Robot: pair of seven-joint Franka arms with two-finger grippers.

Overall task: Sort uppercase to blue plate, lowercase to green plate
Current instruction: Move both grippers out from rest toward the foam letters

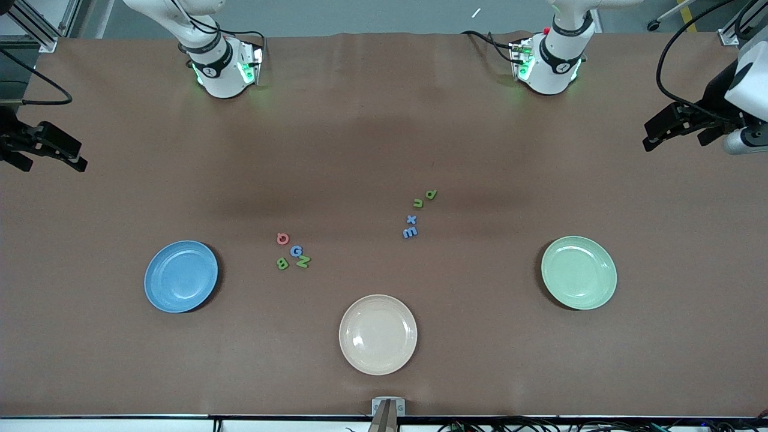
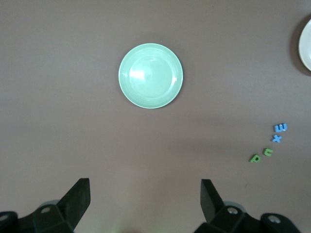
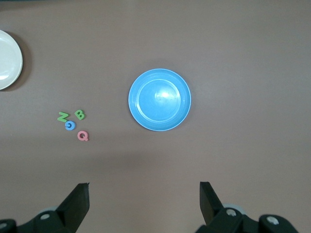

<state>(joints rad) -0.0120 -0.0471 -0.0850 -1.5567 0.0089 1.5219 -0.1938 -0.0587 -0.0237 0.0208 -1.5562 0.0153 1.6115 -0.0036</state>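
The uppercase pieces lie in a cluster: a pink round letter (image 1: 282,239), a blue G (image 1: 296,251), a green B (image 1: 282,263) and a green N (image 1: 303,261), beside the blue plate (image 1: 180,276). The lowercase pieces form a short line: green a (image 1: 430,194), green u (image 1: 417,203), blue x (image 1: 411,219), blue m (image 1: 410,231), toward the green plate (image 1: 579,273). Both plates hold nothing. My right gripper (image 1: 54,163) hangs open at the right arm's end of the table. My left gripper (image 1: 671,143) hangs open at the left arm's end.
A cream plate (image 1: 378,334) sits nearest the front camera, between the two coloured plates. Brown table covering (image 1: 384,132) stretches between the arm bases and the letters. A small metal bracket (image 1: 387,408) stands at the table's front edge.
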